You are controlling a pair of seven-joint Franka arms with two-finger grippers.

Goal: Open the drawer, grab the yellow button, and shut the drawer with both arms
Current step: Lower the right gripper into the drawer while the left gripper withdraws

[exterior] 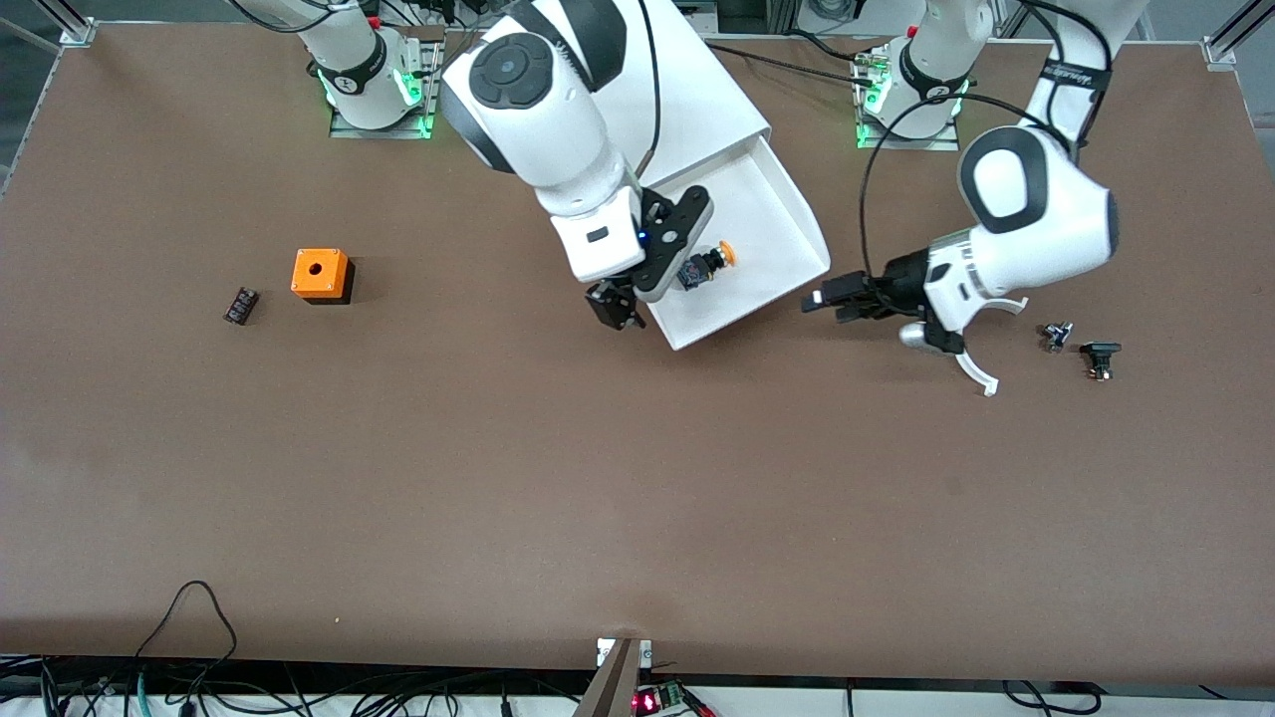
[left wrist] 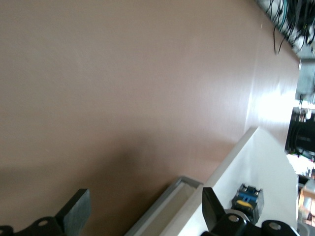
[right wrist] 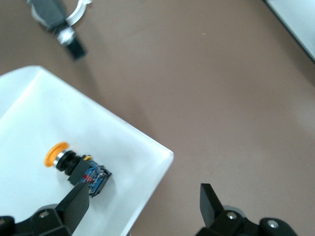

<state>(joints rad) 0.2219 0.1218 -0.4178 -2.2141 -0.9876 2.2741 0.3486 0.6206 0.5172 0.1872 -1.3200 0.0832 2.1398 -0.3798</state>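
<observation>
A brown tabletop [exterior: 637, 478] fills the scene, with cables trailing along its edge nearest the front camera and the two arm bases standing at the edge farthest from it. Near the middle, between the bases, a white drawer [exterior: 787, 234] is pulled out of its white cabinet [exterior: 687, 90], its open tray angled toward the front camera.

The button [exterior: 709, 264] lies on its side on the drawer floor, close to the drawer's front wall, its orange cap pointing toward the left arm's end and its black body with a blue base toward the right arm's end. In the right wrist view the button [right wrist: 74, 167] rests loose on the white floor, touched by nothing.

The right hand [exterior: 616, 304] hangs over the drawer's corner at the right arm's end, fingers spread wide and empty; one finger [right wrist: 76, 204] shows above the tray, the other above bare tabletop. The left hand [exterior: 832, 296] hovers well above the table, just beside the drawer's front corner at the left arm's end, fingers parted and holding nothing; its wrist view shows the drawer wall [left wrist: 231, 162] between them.

Toward the right arm's end lie an orange square box [exterior: 320, 274] with a hole and, just beside it, a tiny dark block [exterior: 240, 305]. Toward the left arm's end lie two small dark parts [exterior: 1081, 349].
</observation>
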